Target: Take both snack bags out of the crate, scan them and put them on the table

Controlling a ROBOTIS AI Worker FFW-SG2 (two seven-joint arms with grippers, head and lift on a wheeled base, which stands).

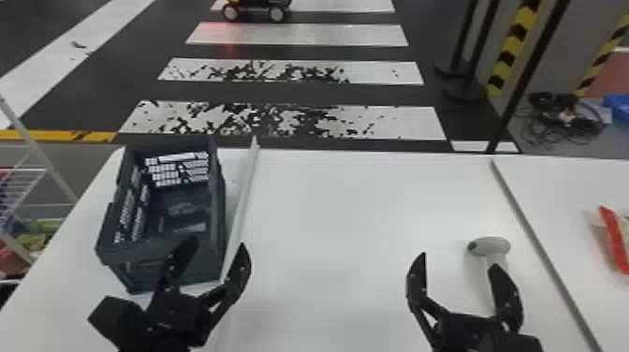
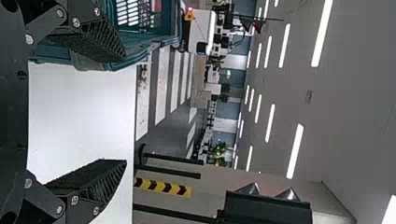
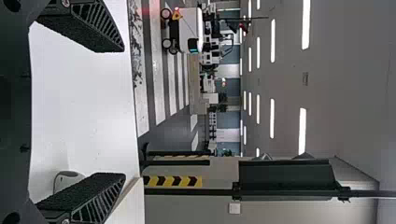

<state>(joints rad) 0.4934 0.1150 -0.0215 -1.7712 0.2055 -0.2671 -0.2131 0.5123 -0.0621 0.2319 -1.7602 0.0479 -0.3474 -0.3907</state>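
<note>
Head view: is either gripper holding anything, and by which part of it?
Nothing is held: the left gripper and the right gripper both stand open, with nothing pinched between their fingers.

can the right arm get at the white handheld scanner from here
Probably yes. The black right gripper is open and empty close to the white handheld scanner, and nothing seems to stand between them. One finger overlaps the scanner's handle in the head view, so it may need to line up first.

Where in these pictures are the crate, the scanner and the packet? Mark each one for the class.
Crate (image 1: 201,267): head view, near wall.
Scanner (image 1: 492,245): head view, rounded head.
Packet (image 1: 614,241): head view, red strip.
</note>
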